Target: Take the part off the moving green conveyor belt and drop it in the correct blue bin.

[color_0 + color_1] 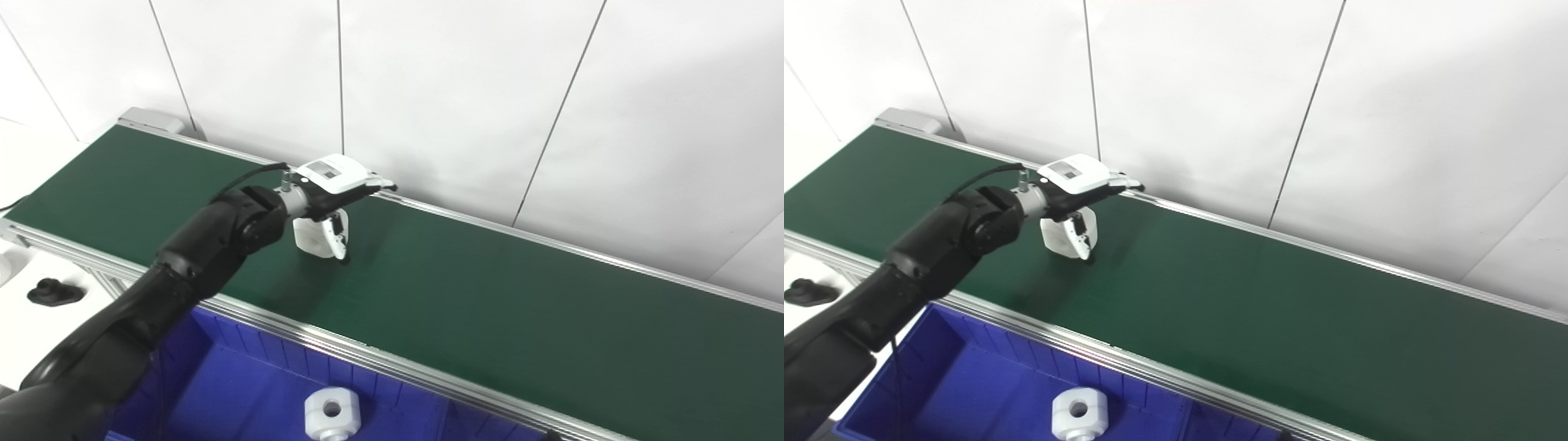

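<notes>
A white blocky part (311, 237) sits on the green conveyor belt (490, 306), left of the middle; it also shows in the right eye view (1058, 236). My left hand (335, 184) reaches over the belt and hovers right above the part. Its fingers (376, 184) stretch flat toward the far rail. Its thumb (339, 236) hangs down against the part's right side. The hand is open, not closed around the part. My right hand is not in view.
A blue bin (245, 380) stands below the belt's near rail and holds a white part with a round hole (331, 413). A black part (54, 291) lies on a white surface at the left. A white wall runs behind the belt.
</notes>
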Controlling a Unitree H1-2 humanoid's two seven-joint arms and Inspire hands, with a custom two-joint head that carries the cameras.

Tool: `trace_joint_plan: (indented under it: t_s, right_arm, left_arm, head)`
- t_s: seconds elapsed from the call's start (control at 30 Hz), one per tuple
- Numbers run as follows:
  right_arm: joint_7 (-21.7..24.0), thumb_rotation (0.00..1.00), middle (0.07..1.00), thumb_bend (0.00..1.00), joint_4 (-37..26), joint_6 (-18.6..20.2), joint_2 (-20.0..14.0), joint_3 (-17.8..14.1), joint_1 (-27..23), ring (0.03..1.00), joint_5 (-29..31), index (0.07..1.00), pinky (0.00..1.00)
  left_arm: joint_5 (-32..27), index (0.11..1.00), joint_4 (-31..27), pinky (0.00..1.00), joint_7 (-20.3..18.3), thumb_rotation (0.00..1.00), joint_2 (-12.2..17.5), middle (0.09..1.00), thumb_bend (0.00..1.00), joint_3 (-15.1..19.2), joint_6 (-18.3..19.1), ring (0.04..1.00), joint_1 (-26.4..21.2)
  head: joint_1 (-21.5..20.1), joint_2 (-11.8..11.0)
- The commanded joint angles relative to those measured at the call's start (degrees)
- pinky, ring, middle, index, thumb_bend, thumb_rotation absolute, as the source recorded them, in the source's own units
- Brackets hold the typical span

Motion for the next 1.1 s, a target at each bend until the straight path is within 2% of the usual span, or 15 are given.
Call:
trace_joint_plan:
  t_s: [0.0,0.13,0.2,0.33,0.47,0.57,0.6,0.63,0.7,0.73,0.77,0.8,0.87,1.0,1.07]
  right_arm:
    - [0.1,1.0,0.998,0.86,-1.9,-0.1,0.5,0.3,0.9,0.97,0.0,1.0,1.0]
    - [0.1,1.0,0.998,0.88,-2.8,0.6,0.6,0.5,1.4,0.968,-0.1,1.0,1.0]
    - [0.2,1.0,1.0,0.89,-3.0,0.9,0.5,0.5,1.6,0.971,0.0,1.0,1.0]
    - [0.1,1.0,0.995,0.89,-3.2,0.8,0.6,0.7,1.8,0.966,-0.1,1.0,1.0]
    - [0.0,1.0,0.984,0.89,-3.4,1.1,0.7,0.8,2.0,0.954,-0.5,1.0,1.0]
    - [0.0,1.0,0.979,0.89,-3.7,1.2,0.8,1.0,2.1,0.955,-0.2,1.0,1.0]
    - [0.1,1.0,0.98,0.88,-3.8,1.1,0.9,1.1,2.1,0.955,-0.3,1.0,1.0]
    - [0.0,1.0,0.98,0.88,-3.8,0.9,0.9,1.1,2.1,0.955,-0.3,1.0,1.0]
    - [0.0,1.0,0.982,0.87,-3.7,0.6,0.8,1.2,2.1,0.951,-0.3,1.0,1.0]
    - [0.0,1.0,0.982,0.87,-3.8,0.6,0.8,1.2,2.1,0.953,-0.4,1.0,1.0]
    - [0.0,1.0,0.983,0.88,-3.8,0.7,0.8,1.2,2.1,0.96,-0.4,1.0,1.0]
    - [0.0,1.0,0.983,0.88,-3.9,0.7,0.8,1.2,2.1,0.962,-0.4,1.0,1.0]
    - [0.1,1.0,0.984,0.88,-4.0,0.6,0.8,1.3,2.1,0.955,-0.3,1.0,1.0]
    - [0.0,1.0,0.986,0.88,-4.3,0.8,0.9,1.4,2.3,0.955,-0.2,1.0,1.0]
    - [-0.1,1.0,0.982,0.89,-4.4,0.8,1.0,1.4,2.3,0.956,-0.6,1.0,1.0]
  left_arm:
    - [-0.8,0.936,0.1,0.92,-1.3,0.21,1.9,0.949,1.0,-0.1,0.7,0.965,-3.9]
    - [-0.6,0.926,2.0,0.91,-4.0,0.25,2.5,0.944,1.0,-1.3,1.0,0.957,-5.3]
    - [1.1,0.92,2.6,0.9,-3.5,0.25,2.6,0.94,1.0,-2.3,1.4,0.953,-5.6]
    - [5.3,0.892,3.8,0.9,1.9,0.16,2.4,0.908,1.0,-4.1,2.3,0.928,-5.2]
    - [7.6,0.899,4.8,0.92,3.3,0.15,2.0,0.915,1.0,-5.6,3.4,0.942,-5.2]
    - [10.0,0.879,5.3,0.89,5.7,0.15,2.3,0.899,1.0,-7.4,2.7,0.911,-5.0]
    - [10.3,0.824,6.1,0.82,8.1,0.1,2.2,0.851,1.0,-7.8,1.5,0.852,-4.9]
    - [10.5,0.814,7.1,0.81,10.5,0.1,2.0,0.843,1.0,-8.1,0.7,0.841,-4.8]
    - [10.6,0.719,8.9,0.67,14.7,0.02,1.3,0.757,0.88,-8.7,-0.4,0.731,-4.8]
    - [10.6,0.608,9.8,0.58,17.1,0.03,1.1,0.694,0.7,-9.0,-1.5,0.656,-4.9]
    - [10.2,0.559,10.4,0.46,18.5,0.02,0.8,0.561,0.61,-9.2,-2.4,0.524,-4.9]
    - [9.8,0.529,10.7,0.38,18.8,0.01,0.6,0.486,0.56,-9.2,-2.8,0.448,-5.0]
    - [8.7,0.505,10.7,0.35,18.4,0.0,0.3,0.471,0.53,-9.1,-3.2,0.429,-5.0]
    - [7.0,0.476,9.9,0.39,16.8,0.0,-0.2,0.506,0.52,-8.5,-2.6,0.476,-4.9]
    - [5.6,0.487,9.2,0.37,15.4,0.0,-0.5,0.49,0.52,-8.0,-2.4,0.444,-4.7]
  head:
    - [0.0,0.1]
    - [-0.1,0.3]
    - [-0.2,0.4]
    - [-0.2,0.6]
    - [-0.5,0.9]
    - [-0.6,1.0]
    - [-0.8,1.2]
    - [-0.8,1.2]
    - [-0.8,1.3]
    - [-0.8,1.3]
    - [-0.8,1.3]
    - [-0.8,1.3]
    - [-0.8,1.3]
    - [-0.7,1.6]
    - [-0.9,1.8]
